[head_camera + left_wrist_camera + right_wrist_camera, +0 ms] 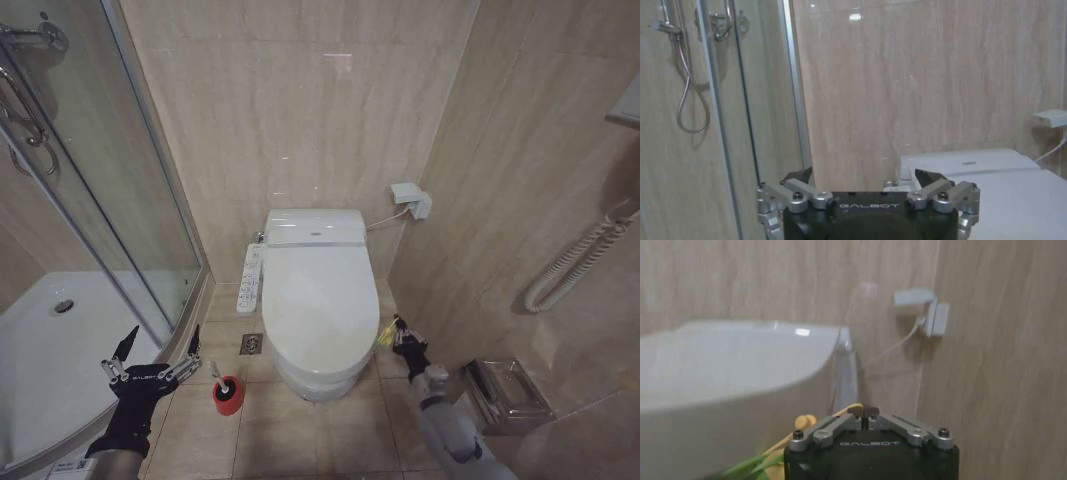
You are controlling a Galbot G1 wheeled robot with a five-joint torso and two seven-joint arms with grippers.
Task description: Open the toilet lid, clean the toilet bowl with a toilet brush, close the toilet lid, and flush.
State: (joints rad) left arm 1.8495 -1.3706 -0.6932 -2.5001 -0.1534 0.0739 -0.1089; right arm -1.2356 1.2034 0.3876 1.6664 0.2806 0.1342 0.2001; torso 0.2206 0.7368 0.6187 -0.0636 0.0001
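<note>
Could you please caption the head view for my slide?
Toilet lid shut; open left gripper near toilet brush; shut right gripper beside the toilet.

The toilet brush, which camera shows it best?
The head view: the toilet brush stands in its red holder on the floor tiles left of the toilet, near the open left end effector. The left and right wrist views look at the wall and the closed toilet lid instead.

Beige tiled walls (300, 110) (glossy), glass shower door (110, 200)
</note>
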